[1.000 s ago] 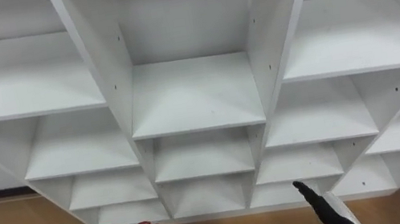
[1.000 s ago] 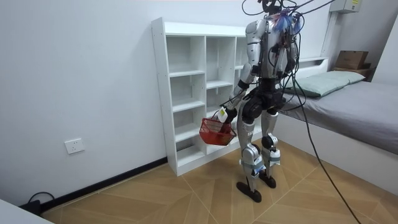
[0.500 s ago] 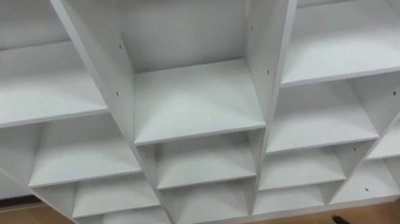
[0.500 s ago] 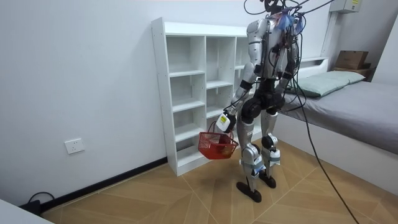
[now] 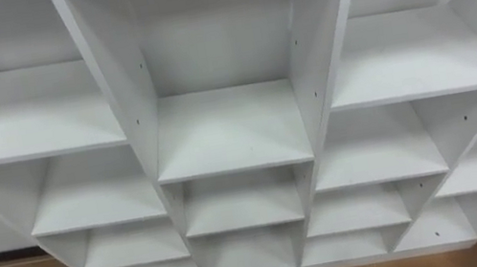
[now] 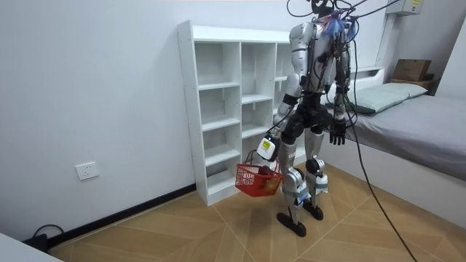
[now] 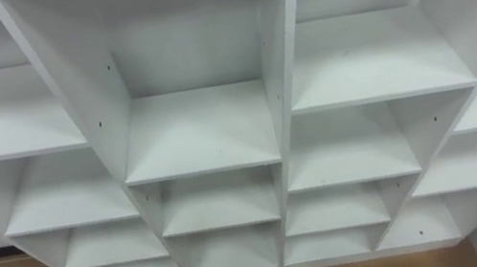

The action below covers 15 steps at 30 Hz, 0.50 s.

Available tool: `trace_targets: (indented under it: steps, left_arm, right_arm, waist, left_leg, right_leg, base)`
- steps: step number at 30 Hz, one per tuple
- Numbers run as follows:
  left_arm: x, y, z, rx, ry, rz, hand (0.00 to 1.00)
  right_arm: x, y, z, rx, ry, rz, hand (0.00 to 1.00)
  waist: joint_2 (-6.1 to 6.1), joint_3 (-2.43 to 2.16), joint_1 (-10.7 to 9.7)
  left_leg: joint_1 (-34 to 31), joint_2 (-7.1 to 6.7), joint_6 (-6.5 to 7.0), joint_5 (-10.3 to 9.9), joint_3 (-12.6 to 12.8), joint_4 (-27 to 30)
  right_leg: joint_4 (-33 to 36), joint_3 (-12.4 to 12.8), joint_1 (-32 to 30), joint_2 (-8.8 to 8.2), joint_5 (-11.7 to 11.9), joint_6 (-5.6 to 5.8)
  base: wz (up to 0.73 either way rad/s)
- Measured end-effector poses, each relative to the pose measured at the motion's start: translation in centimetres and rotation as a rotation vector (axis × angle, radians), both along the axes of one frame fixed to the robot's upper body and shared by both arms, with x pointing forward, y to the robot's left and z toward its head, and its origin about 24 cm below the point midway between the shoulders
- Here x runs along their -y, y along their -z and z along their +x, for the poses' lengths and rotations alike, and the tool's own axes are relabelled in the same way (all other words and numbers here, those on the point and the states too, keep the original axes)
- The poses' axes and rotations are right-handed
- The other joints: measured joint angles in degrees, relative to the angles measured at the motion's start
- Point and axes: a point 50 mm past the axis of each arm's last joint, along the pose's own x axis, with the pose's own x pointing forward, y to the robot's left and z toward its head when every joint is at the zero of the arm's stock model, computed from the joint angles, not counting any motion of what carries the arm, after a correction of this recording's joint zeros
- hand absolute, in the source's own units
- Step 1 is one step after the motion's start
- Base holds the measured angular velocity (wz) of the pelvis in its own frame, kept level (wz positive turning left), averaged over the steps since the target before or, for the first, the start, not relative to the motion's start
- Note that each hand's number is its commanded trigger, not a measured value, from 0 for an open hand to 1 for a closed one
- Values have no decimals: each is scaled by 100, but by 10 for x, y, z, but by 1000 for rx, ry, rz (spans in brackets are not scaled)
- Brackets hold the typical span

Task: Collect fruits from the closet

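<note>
left hand curled round the red basket handle, hung low beside my leg, clear of the closet. right hand slack, fingers loose. Can't tell if fruit is in the basket.

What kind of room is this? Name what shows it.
Most likely a bedroom: a bed with a pillow stands at the room view's right, near a white open shelf unit on a wooden floor.

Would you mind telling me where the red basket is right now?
In the room view, the red basket hangs from the robot's left hand, low beside its legs, before the white closet's bottom shelves.
</note>
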Motion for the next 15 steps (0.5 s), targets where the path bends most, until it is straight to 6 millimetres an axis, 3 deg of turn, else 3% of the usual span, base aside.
trace_targets:
  steps: [8,15]
  left_arm:
    - [10,3,7,-14,69,-21,100]
    - [12,3,10,-52,163,-9,100]
  right_arm:
    - [1,0,30,36,-88,-22,0]
    - [-1,1,30,11,-107,-14,0]
  waist:
    - [13,9,-1]
    - [-13,29,-37]
  left_leg:
    - [-6,-2,0,-1,-31,-5]
    - [39,-13,-5,-5,-116,-6]
  right_leg:
    - [-12,-47,4,-5,-2,1]
    - [-17,-83,122,-16,-40,6]
  base:
    - [1]
    - [6]
